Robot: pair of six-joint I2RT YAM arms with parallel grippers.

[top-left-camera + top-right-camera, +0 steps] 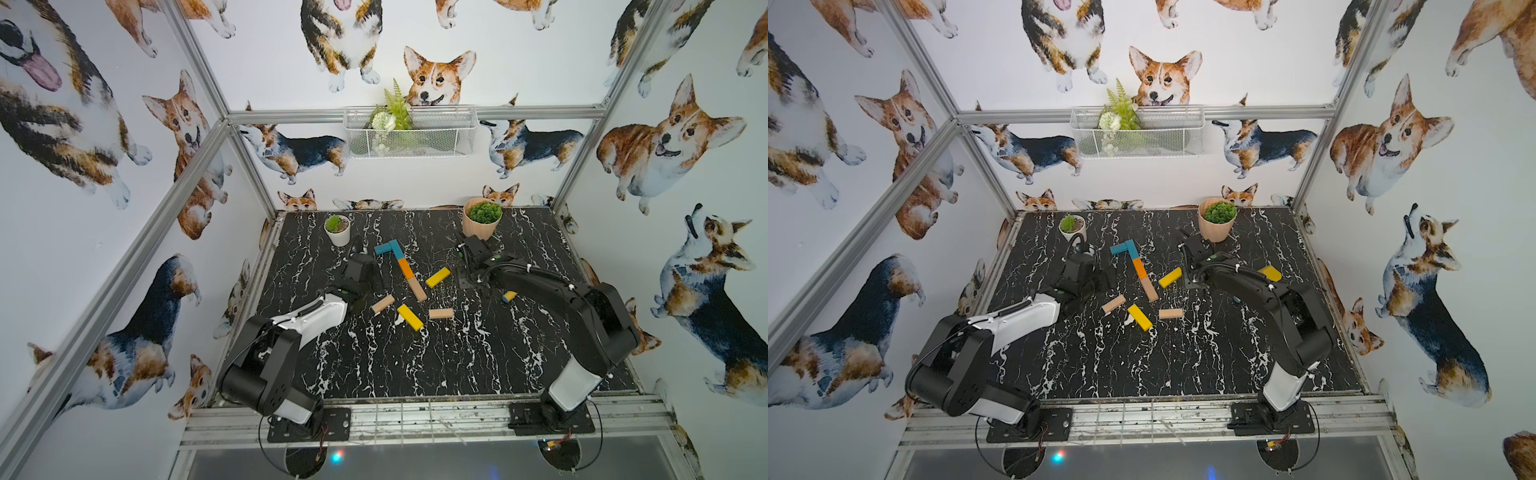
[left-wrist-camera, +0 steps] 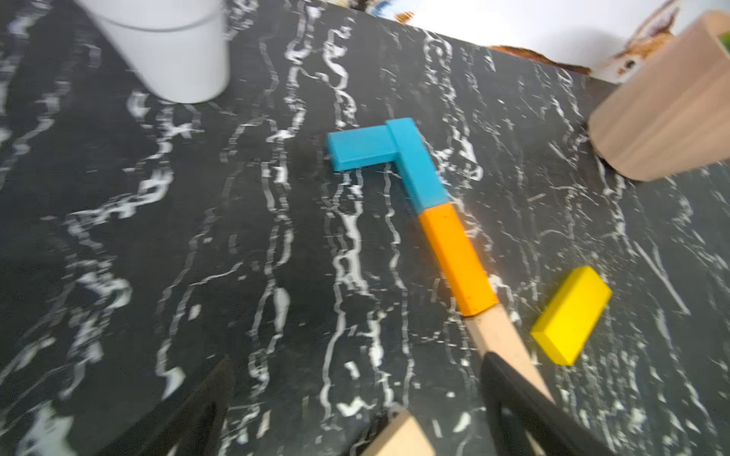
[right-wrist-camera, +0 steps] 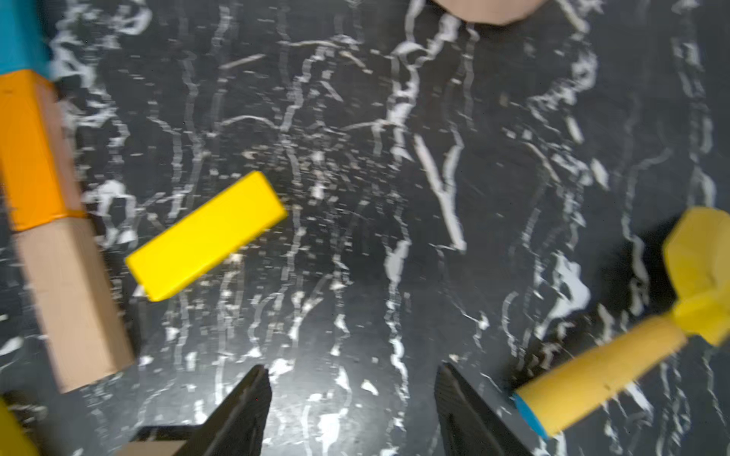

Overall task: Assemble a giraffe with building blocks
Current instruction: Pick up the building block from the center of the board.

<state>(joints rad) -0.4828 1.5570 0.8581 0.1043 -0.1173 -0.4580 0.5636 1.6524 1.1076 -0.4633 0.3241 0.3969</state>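
The giraffe [image 1: 401,266] lies partly built in the middle of the table: a teal head bar [image 2: 359,150], teal neck [image 2: 418,166], orange bar [image 2: 458,260] and tan bar [image 2: 501,343] in a line. Loose building blocks lie around it: a yellow one [image 1: 437,277] beside the neck, another yellow [image 1: 409,317], and two tan ones [image 1: 382,303] [image 1: 441,313]. My left gripper [image 2: 359,410] stands wide open left of the neck, with a tan block's end [image 2: 399,438] between its fingers, untouched. My right gripper [image 3: 351,379] is open and empty, just right of the yellow block [image 3: 205,237].
A white pot [image 1: 337,230] stands at the back left and a terracotta pot [image 1: 482,218] at the back right, close behind the right wrist. A yellow piece with a blue end [image 3: 600,379] lies under the right arm. A wire basket [image 1: 409,131] hangs on the back wall.
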